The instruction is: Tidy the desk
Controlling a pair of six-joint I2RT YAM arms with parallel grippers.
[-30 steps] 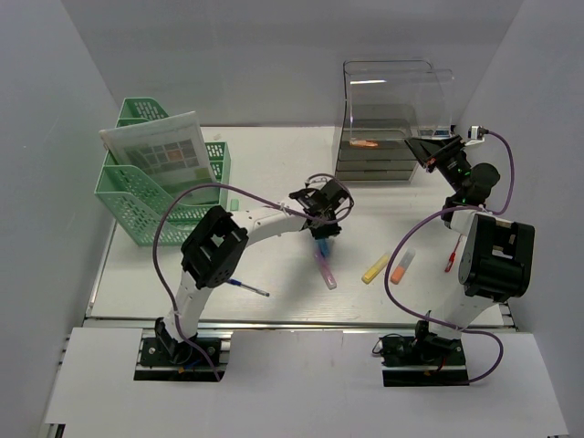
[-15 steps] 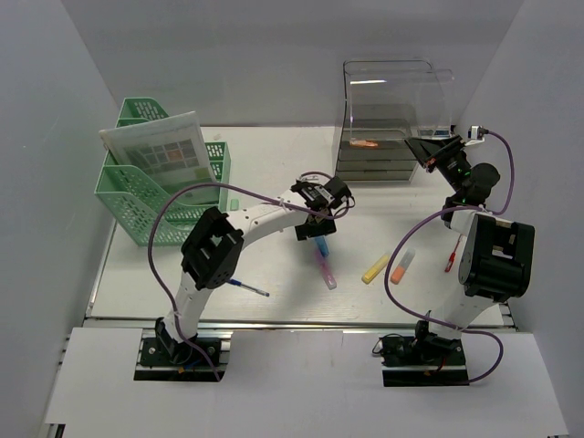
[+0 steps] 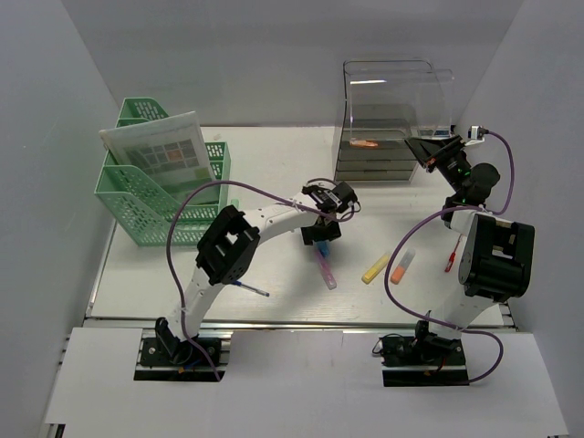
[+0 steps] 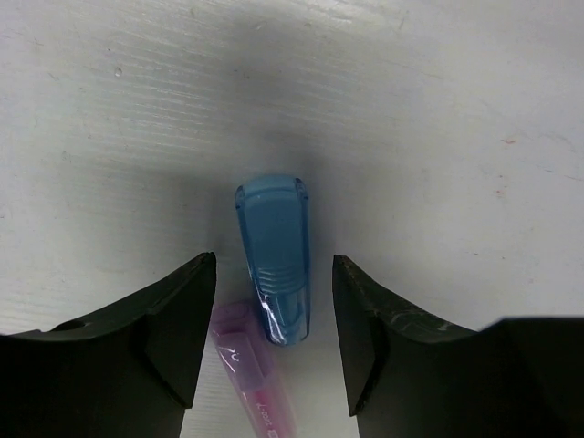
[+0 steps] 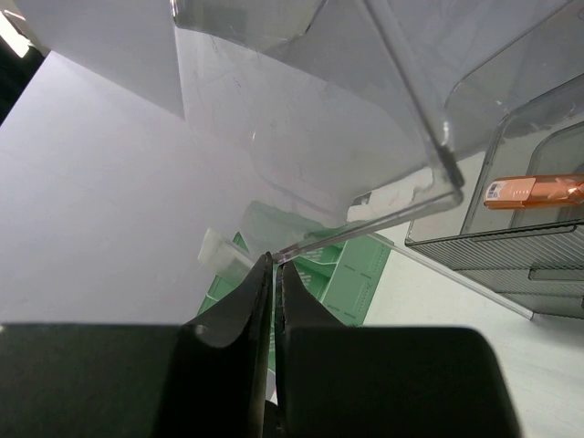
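Since the counter (image 3: 265, 164) carries loose markers across its middle and right, with the clear drawer unit (image 3: 374, 155) standing at the far right, the coming move turns on the left arm, which is much the nearer to the middle pair. The right tool (image 5: 275, 265) hangs high by the drawer unit's clear lid, clenched. Whether it pinches the lid's edge I cannot tell. The left tool (image 3: 321, 234) is released and sits straight above the blue marker (image 4: 274, 246), one jaw on each side and neither touching it. That marker lies flat in the counter's middle with its long axis running along the gap between the jaws, so closing would press across its narrow width, which I judge a sound line for a grip. The pink marker (image 4: 251, 374) lies against its near end, toward the jaw on the left of the wrist view, and might be caught too.
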